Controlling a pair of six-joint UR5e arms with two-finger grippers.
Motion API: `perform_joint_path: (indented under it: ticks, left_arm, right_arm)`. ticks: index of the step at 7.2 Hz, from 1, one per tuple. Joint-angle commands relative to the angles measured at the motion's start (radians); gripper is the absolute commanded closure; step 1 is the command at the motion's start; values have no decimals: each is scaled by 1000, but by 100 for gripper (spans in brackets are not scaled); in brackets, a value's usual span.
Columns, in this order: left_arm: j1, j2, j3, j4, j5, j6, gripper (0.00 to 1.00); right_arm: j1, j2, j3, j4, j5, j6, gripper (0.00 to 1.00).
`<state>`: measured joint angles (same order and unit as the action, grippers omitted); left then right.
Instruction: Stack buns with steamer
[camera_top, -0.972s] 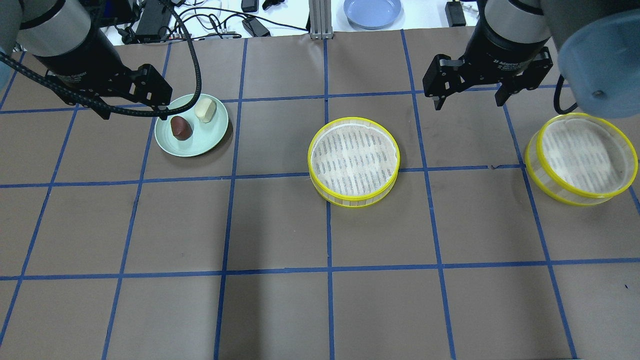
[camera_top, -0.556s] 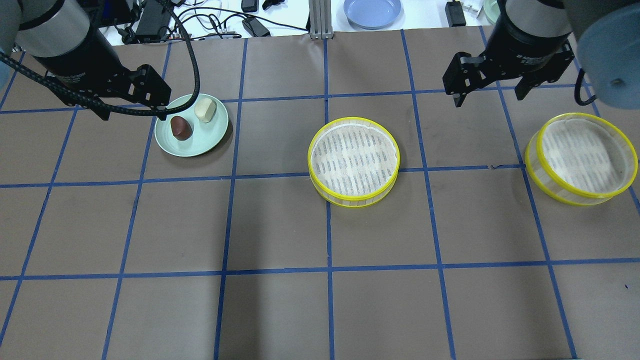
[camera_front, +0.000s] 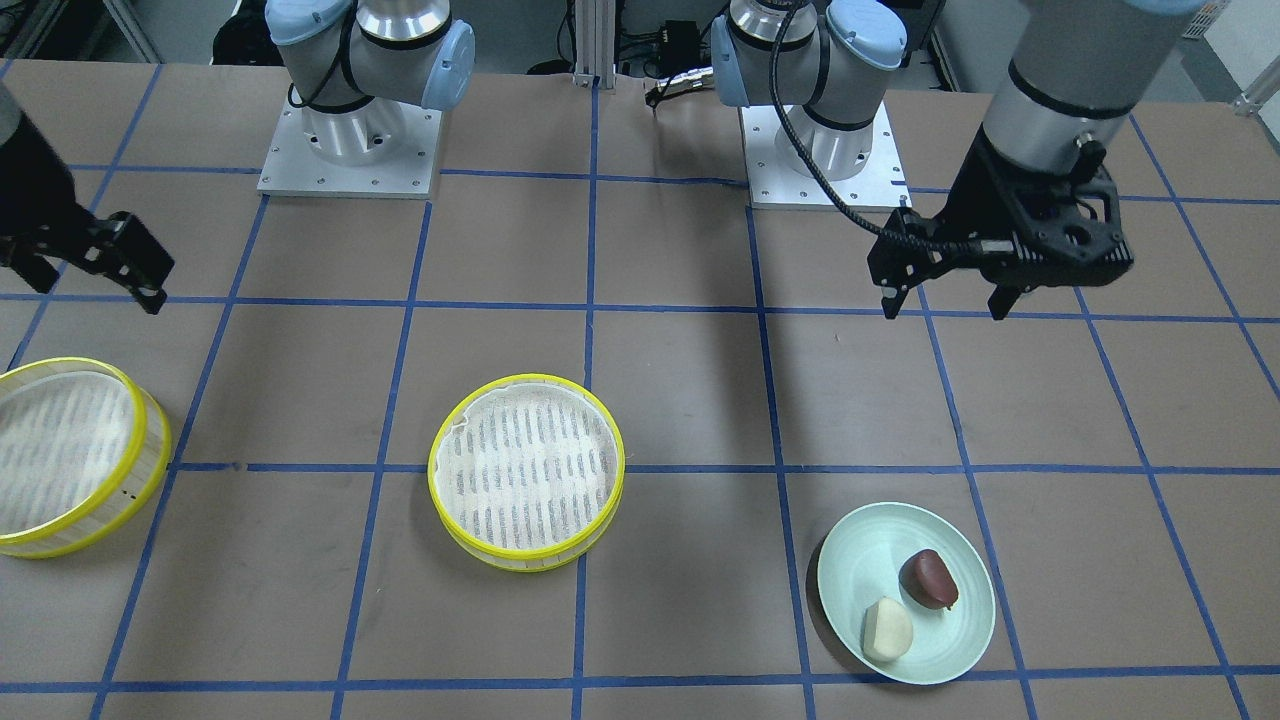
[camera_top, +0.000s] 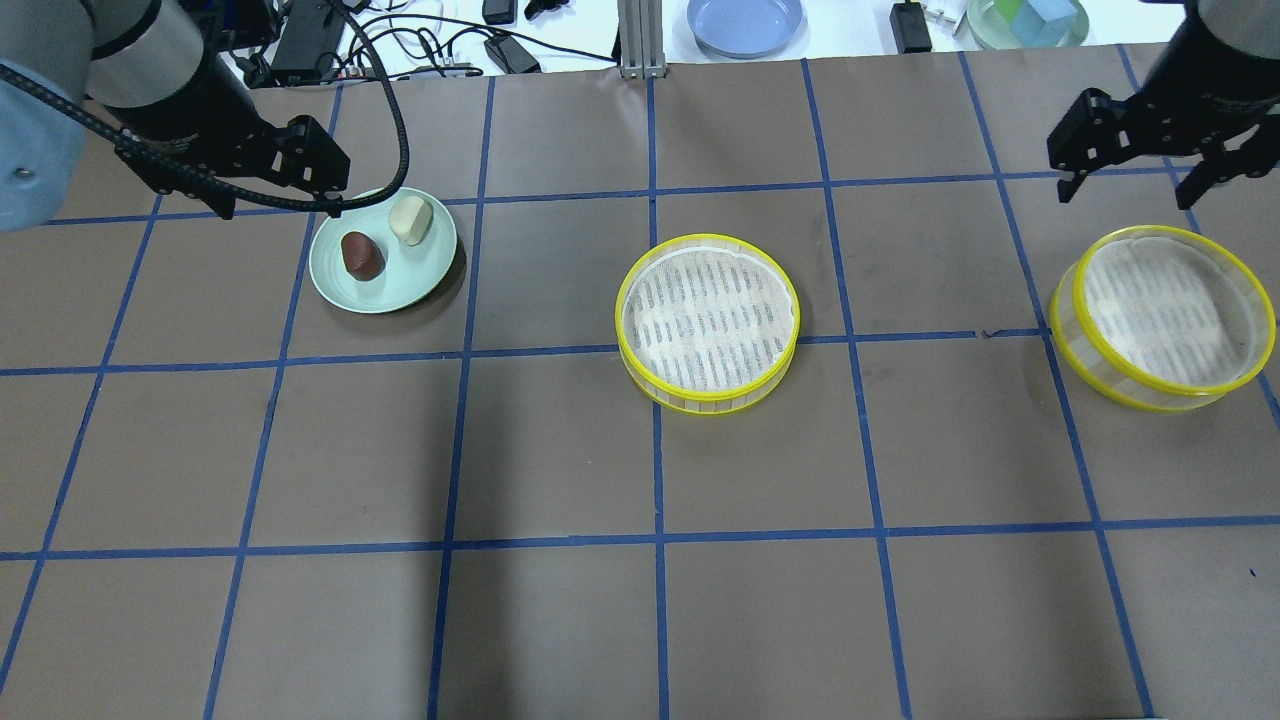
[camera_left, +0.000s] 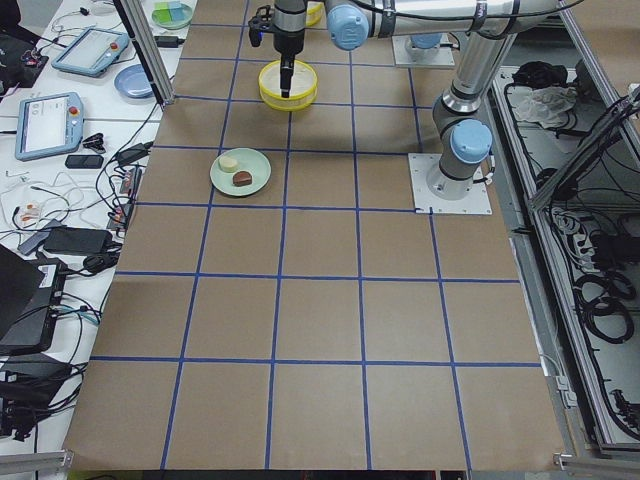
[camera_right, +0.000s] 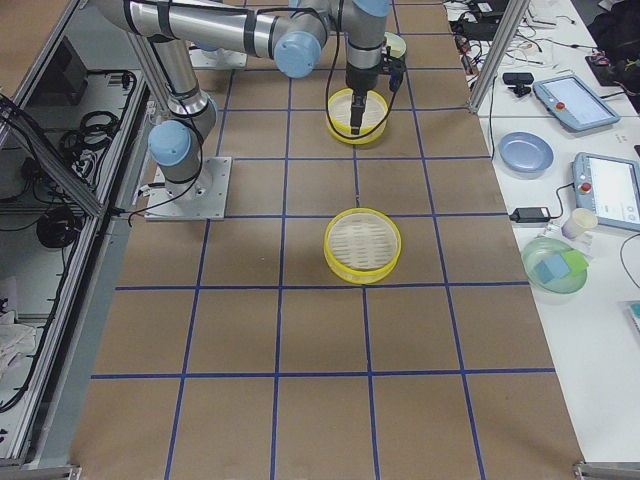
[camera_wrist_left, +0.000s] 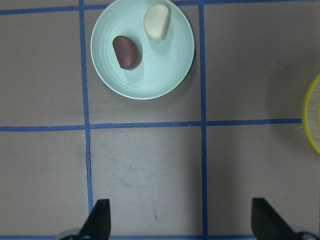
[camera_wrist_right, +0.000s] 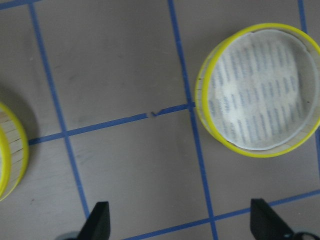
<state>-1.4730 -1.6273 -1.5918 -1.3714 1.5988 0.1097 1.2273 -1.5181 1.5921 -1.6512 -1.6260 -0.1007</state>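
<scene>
Both aloft, left tool, right tool, jaws spread downward

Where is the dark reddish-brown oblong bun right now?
The dark reddish-brown oblong bun lies at the overhead view's left, on the pale green round plate, beside but not touching the cream-white oblong bun.

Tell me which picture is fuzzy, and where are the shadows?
Right wrist view: fuzzy, the stripes of the fully seen steamer look smeared. Left wrist view: sharp, the brown bun and white bun crisp on the plate. Overhead view: the plate throws a dark shadow on its right side, and a dim band lies across the table.
</scene>
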Motion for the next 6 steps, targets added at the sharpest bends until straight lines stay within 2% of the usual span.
perform_joint_path:
  ticks: [1, 2, 3, 4, 5, 6]
  left_arm:
    - [0, -129, -2, 185, -2, 21, 0]
    - [2, -187, -2, 292, -5, 95, 0]
    - [2, -242, -1, 336, -2, 110, 0]
    - [2, -291, -1, 410, -3, 129, 0]
    - [11, -333, -1, 461, -13, 196, 0]
    - [61, -376, -1, 478, -124, 249, 0]
  right_arm:
    - [-223, 132, 2, -100, -5, -31, 0]
    - [-273, 213, 0, -236, -9, -169, 0]
    - [-319, 304, 0, -366, -3, -308, 0]
    - [-346, 359, 0, -418, 3, -415, 0]
    - [-370, 378, 0, -427, 2, -427, 0]
    - [-380, 397, 3, -427, 2, -427, 0]
